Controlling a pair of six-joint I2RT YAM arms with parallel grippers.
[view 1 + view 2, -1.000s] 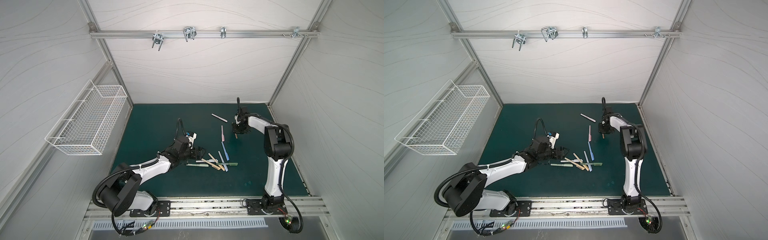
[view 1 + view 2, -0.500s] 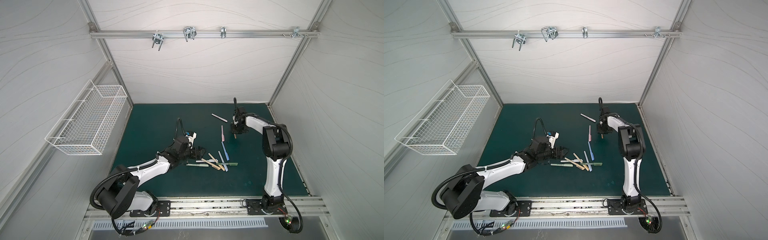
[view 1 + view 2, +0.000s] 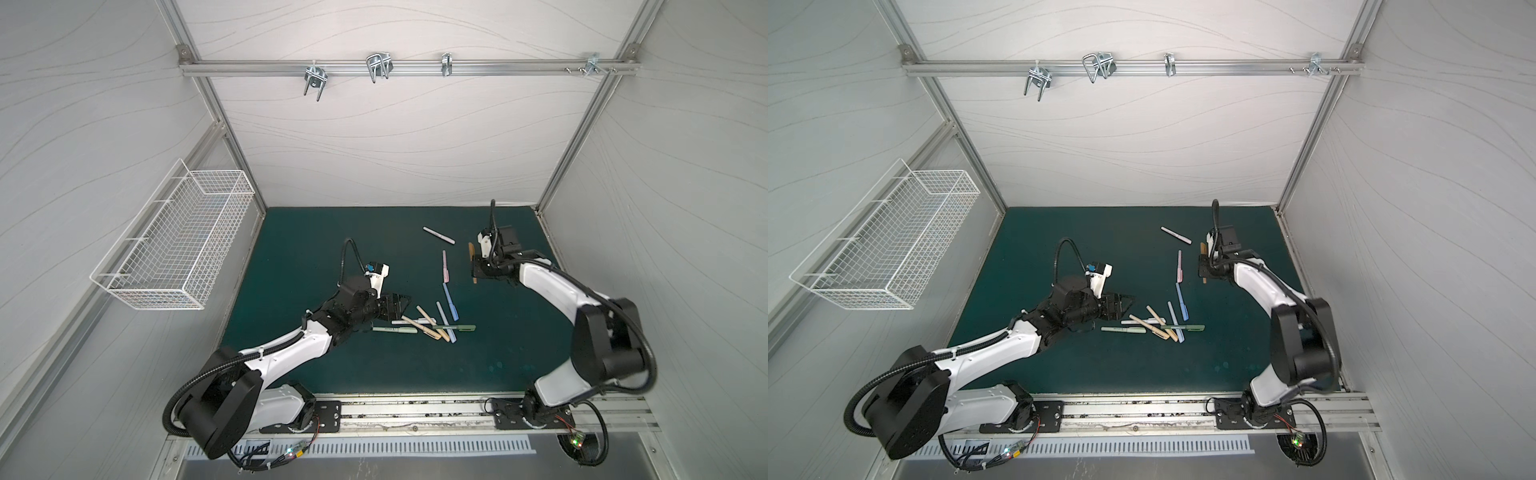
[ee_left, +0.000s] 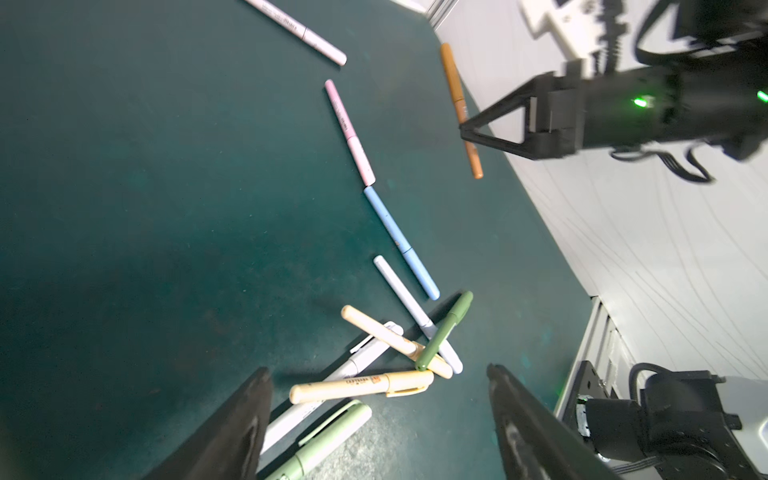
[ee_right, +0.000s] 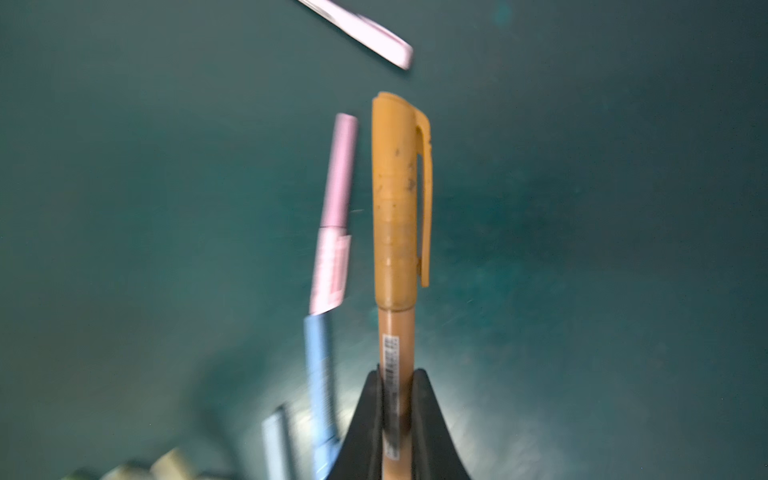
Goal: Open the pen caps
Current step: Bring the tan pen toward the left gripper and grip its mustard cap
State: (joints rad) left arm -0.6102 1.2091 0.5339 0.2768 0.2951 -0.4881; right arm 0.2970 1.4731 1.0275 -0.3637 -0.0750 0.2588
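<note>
My right gripper (image 5: pixel 397 376) clamps the tan pen (image 5: pixel 397 328) by its barrel above the far right tabletop (image 3: pixel 316 249), so my open left gripper (image 4: pixel 378 370) should take its cap (image 5: pixel 395 187) squarely and pull straight along the pen.

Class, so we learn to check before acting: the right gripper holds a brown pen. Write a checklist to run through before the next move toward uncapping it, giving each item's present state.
1. Right gripper shut on the barrel of the brown pen: ok.
2. Pen cap on and exposed beyond the jaws: ok.
3. Left gripper open, ready to take the cap: ok.
4. Left gripper lined up with the cap: not ok; it hovers over the pile of pens, apart from the held pen.
5. Grip firm enough for a pull: cannot tell.
</note>
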